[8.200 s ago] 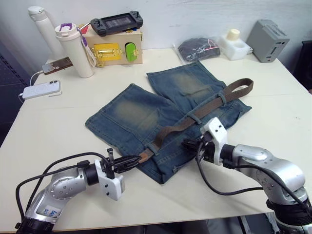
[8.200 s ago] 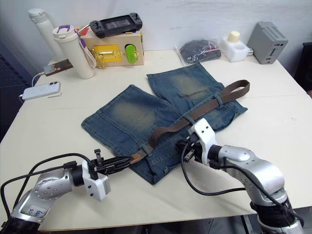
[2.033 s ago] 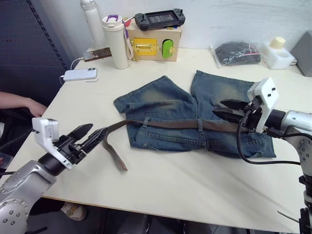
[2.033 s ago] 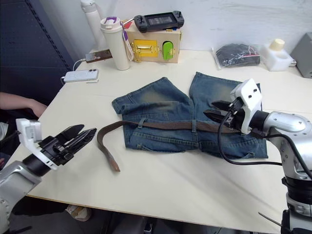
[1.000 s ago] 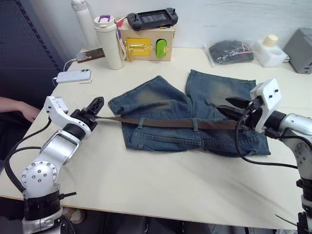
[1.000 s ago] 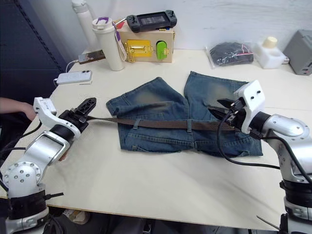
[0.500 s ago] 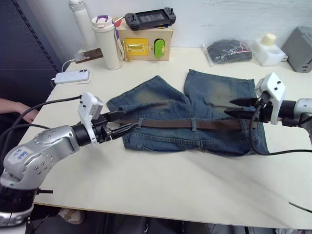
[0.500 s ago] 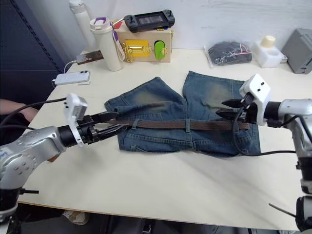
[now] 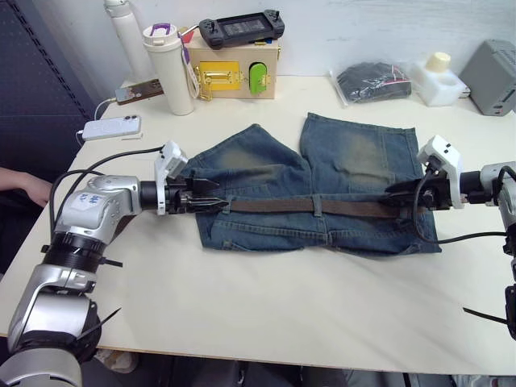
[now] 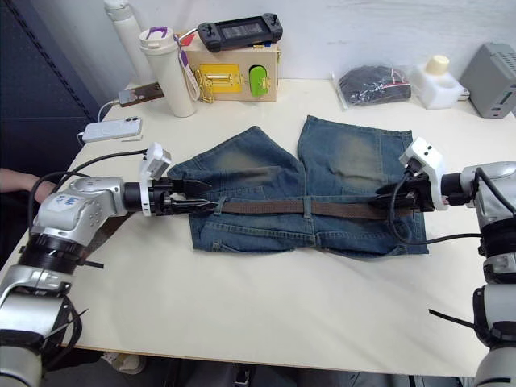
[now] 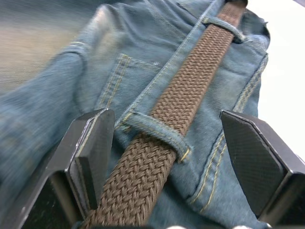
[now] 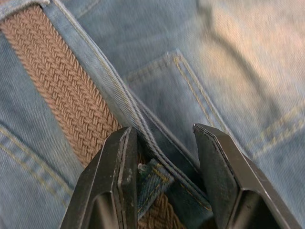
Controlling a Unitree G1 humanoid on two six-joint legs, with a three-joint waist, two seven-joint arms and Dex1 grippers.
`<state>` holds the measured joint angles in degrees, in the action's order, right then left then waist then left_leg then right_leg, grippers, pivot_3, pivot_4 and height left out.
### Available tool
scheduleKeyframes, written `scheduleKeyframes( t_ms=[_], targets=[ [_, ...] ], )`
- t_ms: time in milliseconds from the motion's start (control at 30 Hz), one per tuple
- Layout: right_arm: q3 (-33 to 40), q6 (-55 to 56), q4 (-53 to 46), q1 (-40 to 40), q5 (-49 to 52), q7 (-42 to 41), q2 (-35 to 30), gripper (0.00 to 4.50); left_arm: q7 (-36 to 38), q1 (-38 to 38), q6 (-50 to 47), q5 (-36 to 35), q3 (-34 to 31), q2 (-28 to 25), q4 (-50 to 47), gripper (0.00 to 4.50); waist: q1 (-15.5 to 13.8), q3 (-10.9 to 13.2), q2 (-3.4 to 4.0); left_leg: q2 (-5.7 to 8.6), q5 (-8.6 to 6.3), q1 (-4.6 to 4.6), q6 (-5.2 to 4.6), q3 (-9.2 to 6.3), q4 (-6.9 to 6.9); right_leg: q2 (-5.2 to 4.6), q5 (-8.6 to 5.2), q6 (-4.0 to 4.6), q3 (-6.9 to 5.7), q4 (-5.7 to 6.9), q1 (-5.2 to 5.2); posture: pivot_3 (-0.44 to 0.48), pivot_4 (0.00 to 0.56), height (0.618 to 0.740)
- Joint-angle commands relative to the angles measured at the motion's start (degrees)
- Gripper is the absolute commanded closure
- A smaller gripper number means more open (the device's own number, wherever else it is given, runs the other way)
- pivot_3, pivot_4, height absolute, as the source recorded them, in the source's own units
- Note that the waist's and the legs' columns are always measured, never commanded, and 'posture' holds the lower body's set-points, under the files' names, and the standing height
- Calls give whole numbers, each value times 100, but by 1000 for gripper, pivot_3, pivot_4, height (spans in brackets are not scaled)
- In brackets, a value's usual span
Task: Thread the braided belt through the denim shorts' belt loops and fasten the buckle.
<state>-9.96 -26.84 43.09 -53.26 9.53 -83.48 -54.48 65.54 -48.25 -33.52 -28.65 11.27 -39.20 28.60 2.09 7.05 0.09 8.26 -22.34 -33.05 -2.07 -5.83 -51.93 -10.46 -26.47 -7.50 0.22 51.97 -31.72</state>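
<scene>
— Cream tabletop (image 9: 266, 306), cluttered along the far edge. Start at the jaws: what are they doing?

— Left gripper (image 11: 164, 157) has its jaws spread wide, one finger on each side of the braided belt (image 9: 322, 206), holding nothing. A belt loop (image 11: 155, 135) crosses the strap just ahead of those fingers. Right gripper (image 12: 162, 179) is parted too, but narrowly, with a fold of waistband denim and some strap between the fingers (image 12: 116, 181); I can't tell whether they actually pinch it.

— And the belt itself?

— It lies flat along the waistband of the denim shorts (image 9: 339, 161), which are spread on the table with the legs pointing to the far edge. It passes under the loops I can make out, including the middle one (image 9: 317, 207). Each gripper sits at one end of the waistband, low over the cloth.

— The buckle?

— I can't pick it out; both strap ends are hidden by the grippers. So fastening looks not yet done.

— What could go wrong?

— If the left jaws close here, they may catch the loop or denim with the strap, and a pull would bunch the shorts. On the right, tugging a denim fold could drag the garment sideways and slide the belt back out of an end loop.
</scene>
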Motion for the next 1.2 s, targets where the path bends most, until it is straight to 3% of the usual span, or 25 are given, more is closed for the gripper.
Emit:
scheduleKeyframes(
  t_ms=[33, 100, 200, 300, 633, 900, 1200],
  targets=[
    [12, -249, 72, -63, -35, -321, 49, 2454, 315, -165, 246, 371, -53, 22, 401, 620, 10, 0, 0, 0, 0, 1, 0, -1, 1, 0, 0, 0, 1, 2, 0, 0, 150, 645],
    [17, -347, -55, 30, -27, -380, 67, 2454, 392, -171, 274, 487, -110, 42, 487, 620, 24, 0, 0, 0, 0, 1, 0, -2, 1, 0, 0, 0, 0, 2, 0, 0, 150, 645],
    [47, -427, -252, 181, -18, -356, 74, 3177, 464, -197, 306, 597, -222, 57, 601, 620, 26, 0, 0, 0, 0, 1, 0, -3, 0, -1, 1, -1, 0, 3, 0, 0, 150, 645],
    [122, -440, -324, 259, 1, -263, 84, 4462, 516, -204, 331, 670, -302, 56, 600, 620, 7, 0, 0, 1, 0, -1, 0, -4, -4, -1, 2, -4, 1, 2, 1, 0, 150, 645],
    [814, -507, -1125, 741, 556, -395, -82, 4462, 740, -185, 183, 675, -560, -7, 357, 620, 7, 0, 0, 1, 0, -1, 0, -4, -4, -1, 3, -5, 0, 3, 0, 0, 150, 645],
    [2101, -814, -2754, 2120, 1789, -591, -418, 4462, 862, -211, 155, 727, -653, -69, 314, 620, -14, 0, 0, 0, 0, -3, 0, -4, -7, -2, 3, -6, -1, 1, 3, 0, 150, 645],
    [2571, -492, -3652, 3226, 2054, -206, -360, 4462, 1117, -327, 293, 959, -543, 48, 489, 620, -43, -1, -1, -1, 0, -3, 0, -2, -13, -4, 3, -6, -1, 1, 5, 0, 150, 645]
  ],
)
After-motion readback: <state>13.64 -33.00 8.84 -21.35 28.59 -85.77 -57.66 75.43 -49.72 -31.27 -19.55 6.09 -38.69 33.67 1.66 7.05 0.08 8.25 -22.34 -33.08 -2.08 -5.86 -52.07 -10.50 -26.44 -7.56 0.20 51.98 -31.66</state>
